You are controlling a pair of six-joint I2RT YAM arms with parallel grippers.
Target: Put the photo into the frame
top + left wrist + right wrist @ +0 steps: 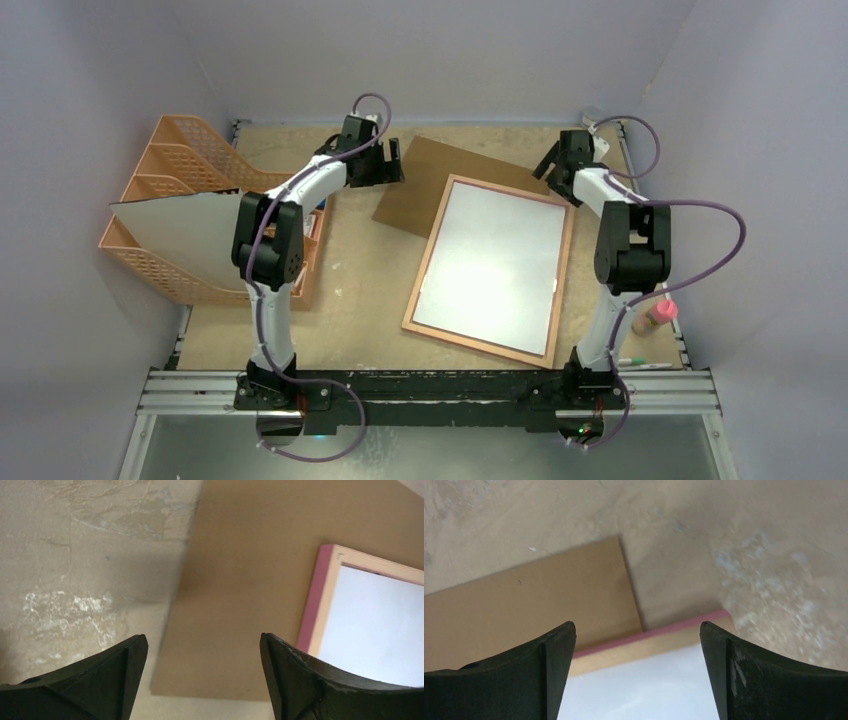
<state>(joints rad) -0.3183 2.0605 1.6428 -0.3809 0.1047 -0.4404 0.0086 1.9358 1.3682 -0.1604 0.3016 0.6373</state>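
Note:
The frame (480, 345) lies flat mid-table with its tan rim up and a thin pink edge. The photo (490, 265) fills it, plain white reverse up. My left gripper (397, 162) hangs open over the brown backing board (420, 185) just beyond the frame's far left corner. In the left wrist view the gripper (202, 640) is empty, with the frame (320, 595) and photo (380, 625) to its right. My right gripper (553, 172) is open above the frame's far right corner. The right wrist view has this gripper (638, 627) over the frame's rim (634, 652) and the photo (639, 695).
The backing board (240, 580) (524, 600) lies partly under the frame's far edge. An orange file rack (170, 180) at the left holds a greyish-white sheet (180, 235). A pink-capped bottle (660, 317) and a pen (640, 362) sit by the right arm's base.

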